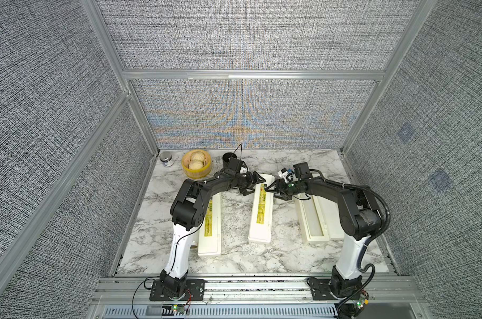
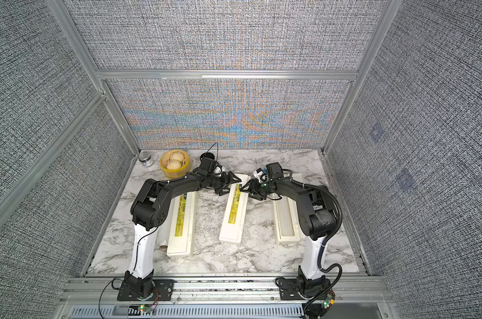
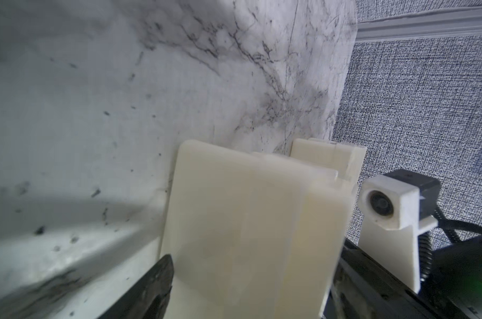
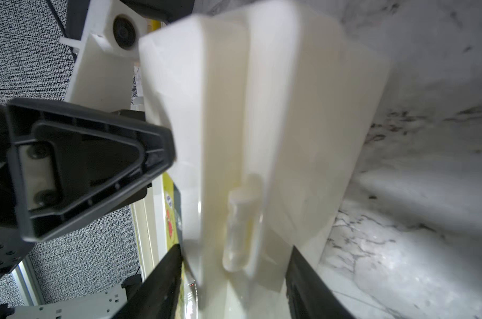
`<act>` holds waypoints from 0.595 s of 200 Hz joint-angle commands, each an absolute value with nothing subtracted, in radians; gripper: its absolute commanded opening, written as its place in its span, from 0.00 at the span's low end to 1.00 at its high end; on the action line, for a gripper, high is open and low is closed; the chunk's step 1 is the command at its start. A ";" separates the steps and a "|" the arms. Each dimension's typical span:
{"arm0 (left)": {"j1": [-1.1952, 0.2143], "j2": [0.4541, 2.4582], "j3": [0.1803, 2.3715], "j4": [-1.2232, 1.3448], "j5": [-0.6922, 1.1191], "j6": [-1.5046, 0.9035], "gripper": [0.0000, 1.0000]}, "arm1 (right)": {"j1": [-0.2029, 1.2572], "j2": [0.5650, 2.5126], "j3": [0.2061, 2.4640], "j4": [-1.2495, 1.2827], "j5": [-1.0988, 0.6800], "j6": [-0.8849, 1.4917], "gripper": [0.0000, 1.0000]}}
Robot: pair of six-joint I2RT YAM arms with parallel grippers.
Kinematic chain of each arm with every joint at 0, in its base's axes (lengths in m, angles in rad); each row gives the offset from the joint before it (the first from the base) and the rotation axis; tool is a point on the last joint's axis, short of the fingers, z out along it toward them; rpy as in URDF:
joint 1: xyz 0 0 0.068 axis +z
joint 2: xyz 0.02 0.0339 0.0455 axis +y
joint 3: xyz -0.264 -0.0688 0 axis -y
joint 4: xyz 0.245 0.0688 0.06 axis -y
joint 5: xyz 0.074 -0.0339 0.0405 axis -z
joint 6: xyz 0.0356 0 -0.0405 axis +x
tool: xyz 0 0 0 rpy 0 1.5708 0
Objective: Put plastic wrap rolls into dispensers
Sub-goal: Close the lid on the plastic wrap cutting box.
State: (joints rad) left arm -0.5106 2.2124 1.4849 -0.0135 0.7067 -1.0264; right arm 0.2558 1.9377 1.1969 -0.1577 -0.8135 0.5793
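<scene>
Three cream dispensers lie lengthwise on the marble table. The left dispenser (image 1: 210, 221) and the middle dispenser (image 1: 261, 212) are closed, with yellow labels up. The right dispenser (image 1: 314, 218) has its lid open. Both grippers meet at the middle dispenser's far end. My left gripper (image 1: 255, 185) is open and straddles that end (image 3: 248, 221) from the left. My right gripper (image 1: 274, 191) is open too, its fingers close to both sides of the box (image 4: 261, 110). A plastic wrap roll's end (image 2: 163, 243) peeks out beside the left dispenser, mostly hidden by my left arm.
A yellow steamer basket (image 1: 204, 172) holding two buns, a small jar (image 1: 166, 159) and a black cup (image 1: 229, 158) stand along the back edge. Grey fabric walls enclose the table on three sides.
</scene>
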 commanded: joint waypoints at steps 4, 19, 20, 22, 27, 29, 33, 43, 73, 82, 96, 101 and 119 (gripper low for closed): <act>-0.525 2.198 1.426 -0.114 0.692 -1.071 0.85 | 0.270 1.922 1.187 -0.246 -0.827 0.547 0.60; -0.519 2.174 1.412 -0.110 0.699 -1.066 0.84 | 0.268 1.893 1.193 -0.288 -0.800 0.530 0.62; -0.518 2.171 1.411 -0.110 0.699 -1.066 0.84 | 0.268 1.891 1.193 -0.291 -0.797 0.528 0.63; -0.517 2.167 1.409 -0.110 0.700 -1.066 0.84 | 0.267 1.887 1.195 -0.298 -0.795 0.525 0.63; -0.515 2.157 1.403 -0.107 0.704 -1.065 0.84 | 0.269 1.875 1.195 -0.312 -0.783 0.521 0.64; -0.514 2.152 1.401 -0.107 0.706 -1.063 0.84 | 0.269 1.869 1.196 -0.318 -0.777 0.521 0.65; -0.511 2.143 1.398 -0.106 0.710 -1.061 0.84 | 0.269 1.858 1.196 -0.328 -0.764 0.517 0.68; -0.502 2.117 1.386 -0.107 0.715 -1.051 0.84 | 0.274 1.827 1.198 -0.362 -0.729 0.509 0.73; -0.475 2.022 1.317 -0.126 0.725 -1.014 0.84 | 0.324 1.744 1.223 -0.497 -0.578 0.491 0.87; -0.466 1.996 1.281 -0.131 0.722 -1.002 0.84 | 0.351 1.734 1.242 -0.554 -0.515 0.494 0.90; -0.454 1.934 1.221 -0.137 0.714 -0.989 0.82 | 0.400 1.729 1.274 -0.638 -0.400 0.515 0.94; -0.450 1.919 1.202 -0.134 0.711 -0.984 0.81 | 0.422 1.728 1.280 -0.652 -0.359 0.530 0.95; -0.441 1.884 1.138 -0.114 0.715 -0.973 0.78 | 0.487 1.731 1.291 -0.678 -0.268 0.584 0.97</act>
State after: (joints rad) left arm -0.4522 1.9205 1.1946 -0.1108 0.7128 -1.0103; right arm 0.4267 1.7313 1.2739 -0.5491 -0.4633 0.5228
